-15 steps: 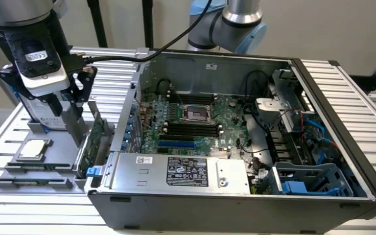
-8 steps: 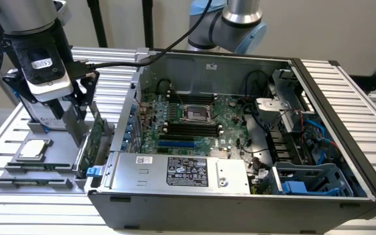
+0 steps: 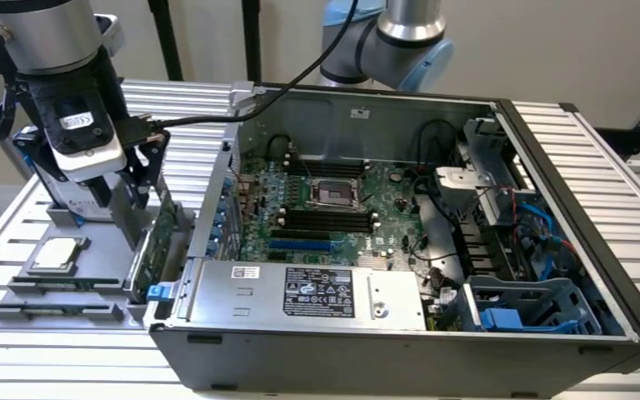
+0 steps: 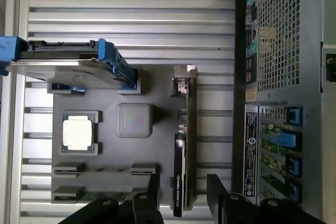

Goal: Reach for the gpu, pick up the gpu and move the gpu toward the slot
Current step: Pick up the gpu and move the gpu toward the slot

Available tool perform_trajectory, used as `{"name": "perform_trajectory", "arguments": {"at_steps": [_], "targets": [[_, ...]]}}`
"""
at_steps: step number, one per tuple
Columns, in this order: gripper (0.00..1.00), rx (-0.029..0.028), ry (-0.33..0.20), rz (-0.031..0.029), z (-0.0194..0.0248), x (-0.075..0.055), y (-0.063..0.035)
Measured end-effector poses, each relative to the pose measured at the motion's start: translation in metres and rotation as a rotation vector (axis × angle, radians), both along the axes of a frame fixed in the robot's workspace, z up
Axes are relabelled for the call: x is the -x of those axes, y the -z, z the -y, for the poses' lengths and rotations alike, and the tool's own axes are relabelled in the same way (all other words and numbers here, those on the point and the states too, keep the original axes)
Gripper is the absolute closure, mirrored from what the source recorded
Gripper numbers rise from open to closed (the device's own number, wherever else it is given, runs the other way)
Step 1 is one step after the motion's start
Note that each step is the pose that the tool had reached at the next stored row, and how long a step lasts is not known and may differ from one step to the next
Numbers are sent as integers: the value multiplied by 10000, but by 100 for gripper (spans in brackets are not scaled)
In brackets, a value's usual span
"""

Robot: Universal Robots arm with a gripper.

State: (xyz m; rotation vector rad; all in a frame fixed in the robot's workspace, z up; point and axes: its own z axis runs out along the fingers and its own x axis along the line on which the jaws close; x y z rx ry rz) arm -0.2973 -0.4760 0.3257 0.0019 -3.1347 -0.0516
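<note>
Beside the case (image 3: 387, 350), the gripper (image 3: 131, 200) half hides the gpu (image 4: 186, 129)

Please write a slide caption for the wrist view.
Open jaws flank the gpu standing on edge in its grey tray.

Arm reaching down, pincer spread.
A blue-capped joint of the arm (image 3: 403, 37) stands at the top middle of the exterior view, and the silver wrist (image 3: 47, 33) sits at that view's upper left, pointing straight down. Below it hangs the pincer (image 3: 131, 204), its two dark fingers (image 4: 153, 195) parallel and held apart with a clear gap between them.
</note>
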Motion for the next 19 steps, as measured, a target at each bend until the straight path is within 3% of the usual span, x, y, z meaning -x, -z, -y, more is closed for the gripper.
{"name": "perform_trajectory", "arguments": {"at_steps": [6, 12, 19], "targets": [[52, 39, 4, 8, -3, 2, 109], [52, 39, 4, 29, -3, 30, 218], [52, 40, 5, 126, -3, 36, 346]]}}
